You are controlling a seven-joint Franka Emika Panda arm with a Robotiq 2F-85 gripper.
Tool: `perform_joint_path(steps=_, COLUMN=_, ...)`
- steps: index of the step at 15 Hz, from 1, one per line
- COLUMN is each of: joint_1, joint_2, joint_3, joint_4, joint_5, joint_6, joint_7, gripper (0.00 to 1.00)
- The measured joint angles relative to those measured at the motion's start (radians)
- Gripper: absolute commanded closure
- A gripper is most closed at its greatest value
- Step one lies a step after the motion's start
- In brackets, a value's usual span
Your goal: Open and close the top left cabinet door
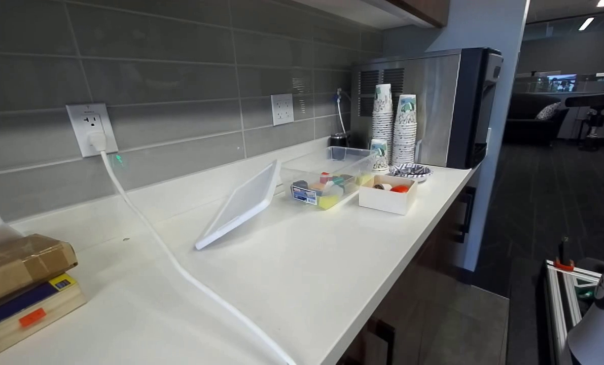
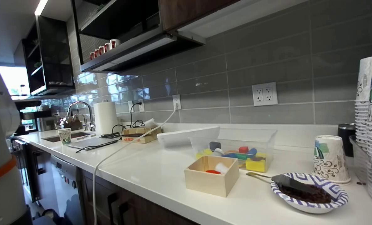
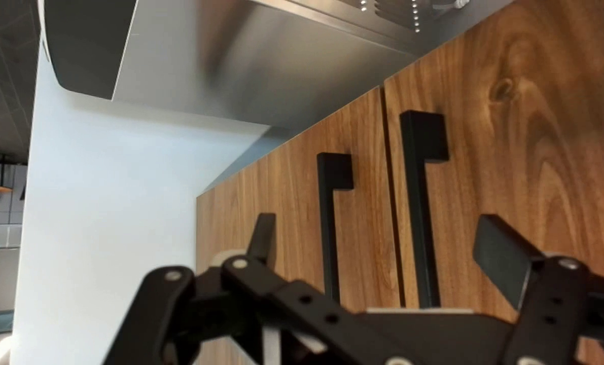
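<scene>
In the wrist view, which looks upside down, two wooden cabinet doors stand side by side, shut, with a thin seam between them. The door on the picture's left [image 3: 291,197] has a black bar handle [image 3: 328,218]. The door on the right [image 3: 545,152] has another black handle [image 3: 418,203]. I cannot tell surely which is the top left one. My gripper [image 3: 377,225] is open and empty in front of the doors. Both handles show between its fingers, with no contact visible. In both exterior views only parts of the upper cabinet show [image 1: 428,9] [image 2: 192,12], and the gripper is out of view.
A steel machine [image 3: 302,71] lies beyond the doors' handle ends; it also stands on the counter [image 1: 433,111]. A pale wall [image 3: 104,203] is beside the doors. Stacked cups [image 1: 405,132], a clear bin [image 2: 232,147], a small box [image 2: 204,182] and a plate [image 2: 314,206] stand below.
</scene>
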Motion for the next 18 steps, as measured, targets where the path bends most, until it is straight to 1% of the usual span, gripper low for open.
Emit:
perform_joint_path(steps=4, joint_1=0.000, joint_2=-0.012, joint_3=0.003, joint_4=0.025, joint_5=0.022, joint_6=-0.031, joint_7=-0.001, gripper=0.00)
perform_joint_path(steps=9, joint_1=0.004, joint_2=-0.095, joint_3=0.022, joint_4=0.022, joint_5=0.034, joint_6=-0.164, joint_7=-0.024, gripper=0.00)
perform_joint_path(steps=14, joint_1=0.019, joint_2=-0.209, joint_3=0.071, joint_4=-0.031, joint_5=0.035, joint_6=-0.301, joint_7=-0.070, gripper=0.00)
perform_joint_path(steps=18, joint_1=0.029, joint_2=-0.285, joint_3=0.121, joint_4=-0.089, joint_5=0.035, joint_6=-0.366, joint_7=-0.093, gripper=0.00)
